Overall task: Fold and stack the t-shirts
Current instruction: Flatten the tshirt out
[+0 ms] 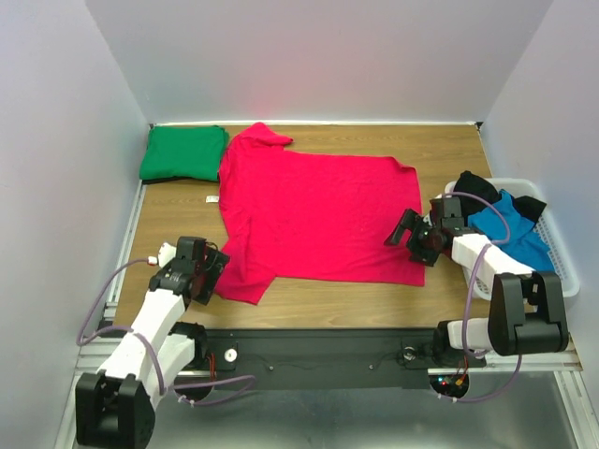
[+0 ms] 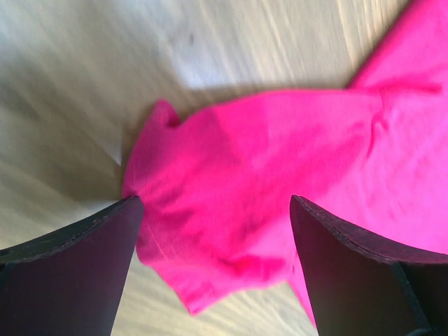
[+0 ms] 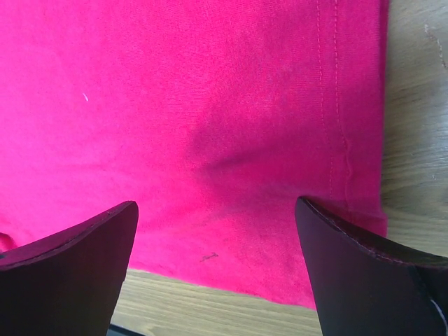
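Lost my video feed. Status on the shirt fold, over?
Left gripper open over sleeve of red shirt; right gripper open over its hem. Shirt spread flat, unfolded. Green shirt folded, far left. Nothing blocking.

T-shirts: four, with one crimson t-shirt (image 1: 318, 220) at centre, one green t-shirt (image 1: 184, 152) at 10 o'clock, one blue t-shirt (image 1: 519, 238) and one black t-shirt (image 1: 475, 187) at 3 o'clock | white slatted basket (image 1: 559, 248): one | wooden table (image 1: 328, 295): one | grippers: two, the left gripper (image 2: 215, 199) and the right gripper (image 3: 217, 204)
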Robot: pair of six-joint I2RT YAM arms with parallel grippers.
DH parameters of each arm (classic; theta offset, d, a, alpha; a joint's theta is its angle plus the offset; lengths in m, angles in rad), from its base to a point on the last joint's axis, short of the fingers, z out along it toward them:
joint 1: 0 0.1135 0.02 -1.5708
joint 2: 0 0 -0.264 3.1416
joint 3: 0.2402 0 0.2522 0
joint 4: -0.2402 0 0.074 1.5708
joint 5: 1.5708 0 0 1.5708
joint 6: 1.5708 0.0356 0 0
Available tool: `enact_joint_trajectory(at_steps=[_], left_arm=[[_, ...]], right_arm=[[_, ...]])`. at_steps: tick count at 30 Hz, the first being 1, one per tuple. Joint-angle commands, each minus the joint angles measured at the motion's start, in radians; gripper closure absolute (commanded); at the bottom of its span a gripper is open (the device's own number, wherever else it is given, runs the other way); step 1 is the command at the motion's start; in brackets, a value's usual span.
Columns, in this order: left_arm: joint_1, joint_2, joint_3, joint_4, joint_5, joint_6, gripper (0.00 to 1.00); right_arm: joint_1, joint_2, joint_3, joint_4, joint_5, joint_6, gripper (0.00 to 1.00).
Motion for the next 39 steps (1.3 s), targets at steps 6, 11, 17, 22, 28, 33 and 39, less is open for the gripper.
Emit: enact_joint_trajectory(at_steps=[6,11,17,22,28,33,39], left_arm=[[-0.1,-0.064,-0.022,-0.093,0.058,-0.139,0.01],[-0.233,0.034,0.083,-0.183,-0.001,-0.231,0.02],[-0.344,0.01,0.279,-0.415,-0.185,-0.355,0.01],[-0.344,0.062,0.321,-0.287,-0.22,-0.296,0.02],[-0.344,0.33,0.359,0.004,-0.213,-0.153,0.01],[-0.333,0.465,0.365,-0.004,-0.257,-0.195,0.02],[-0.26,0.367,0.218,-0.081,-0.32,-0.338,0.01]], right_arm=[[-0.002,-0.064,-0.021,-0.007,0.052,0.005,0.0],[-0.002,-0.081,-0.01,-0.031,0.061,-0.005,0.0],[-0.002,-0.086,0.004,-0.036,0.058,-0.005,0.0],[-0.002,-0.076,0.007,-0.038,0.056,-0.015,0.0],[-0.002,-0.052,0.019,-0.038,0.056,-0.021,0.0],[-0.002,-0.052,0.01,-0.038,0.073,-0.03,0.0],[-0.002,-0.04,0.01,-0.036,0.089,-0.031,0.0]])
